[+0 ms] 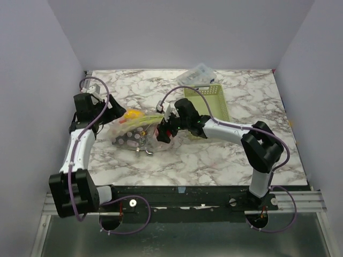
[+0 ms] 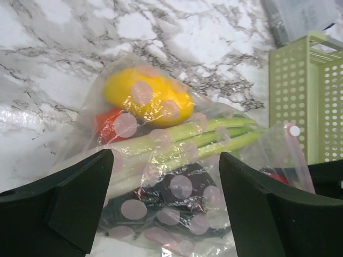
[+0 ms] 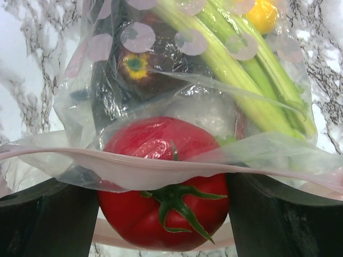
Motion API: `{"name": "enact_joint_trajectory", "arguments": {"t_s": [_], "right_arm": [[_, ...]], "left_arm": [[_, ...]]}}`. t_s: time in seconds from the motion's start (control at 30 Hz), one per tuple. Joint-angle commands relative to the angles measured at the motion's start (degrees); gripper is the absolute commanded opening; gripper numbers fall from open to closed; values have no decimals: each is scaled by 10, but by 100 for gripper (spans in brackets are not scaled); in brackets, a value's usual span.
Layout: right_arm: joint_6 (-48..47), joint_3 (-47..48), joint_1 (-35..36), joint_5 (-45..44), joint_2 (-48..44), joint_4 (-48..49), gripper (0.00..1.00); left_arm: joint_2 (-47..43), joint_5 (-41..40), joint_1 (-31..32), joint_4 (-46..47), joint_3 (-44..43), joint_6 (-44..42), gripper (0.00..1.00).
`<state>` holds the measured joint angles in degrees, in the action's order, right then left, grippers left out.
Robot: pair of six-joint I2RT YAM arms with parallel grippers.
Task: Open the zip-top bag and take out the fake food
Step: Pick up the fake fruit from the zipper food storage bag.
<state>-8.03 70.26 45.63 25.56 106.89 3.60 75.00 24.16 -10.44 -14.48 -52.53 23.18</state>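
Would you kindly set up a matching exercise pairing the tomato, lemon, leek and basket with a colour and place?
1 tomato
2 lemon
3 leek
4 basket

A pale green, on the table outside the zip-top bag
B red, at the bag's zip edge
C yellow, inside the bag
D long green stalks, inside the bag

Pairs: 1-B, 2-C, 3-D, 4-A
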Motion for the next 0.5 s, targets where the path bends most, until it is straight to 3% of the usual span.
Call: {"name": "enact_joint_trajectory", "arguments": {"t_s": [0.0, 0.13, 0.47], "right_arm": [[-14, -19, -11, 26, -32, -16, 43], [-18, -21, -17, 47, -41, -24, 43], [-55, -42, -19, 56, -65, -34, 42]], "left_arm": [[-111, 26, -3, 31, 40, -1, 87], [-196, 36, -3, 48, 74, -4, 98], [-265, 192, -8, 64, 156, 33, 99]]}}
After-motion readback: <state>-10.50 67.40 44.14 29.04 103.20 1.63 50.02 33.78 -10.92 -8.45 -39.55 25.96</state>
